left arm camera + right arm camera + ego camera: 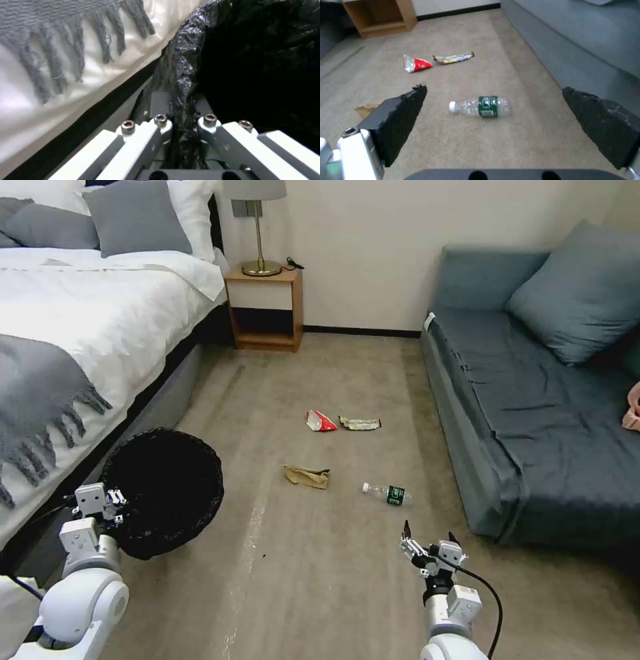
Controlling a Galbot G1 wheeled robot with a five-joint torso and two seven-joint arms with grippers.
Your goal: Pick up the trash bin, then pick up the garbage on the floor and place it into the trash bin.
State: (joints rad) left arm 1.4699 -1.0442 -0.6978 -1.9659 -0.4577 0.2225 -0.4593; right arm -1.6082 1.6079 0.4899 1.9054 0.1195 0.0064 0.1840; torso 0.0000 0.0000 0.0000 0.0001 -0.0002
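- Left hand (181, 125) clenched on the bag-wrapped rim of the trash bin (167, 487), beside the bed (100, 313); seemingly lifted, though hard to judge.
- Right hand (493, 112) released, fingers spread wide, hung above the floor (320, 580) near the bottle (481, 106).
- Bottle lay on the floor by the sofa (533, 400), paper bag (307, 476) to its left.
- Farther off, red snack packet (320, 421) just beside foil wrapper (360, 424).

trash bin (163, 490): crinkly black bag
snack packet (321, 421): red and white
foil wrapper (360, 424): gold-silver
paper bag (307, 476): brown
bottle (387, 494): clear, green label, white cap
sofa (533, 400): blue-grey
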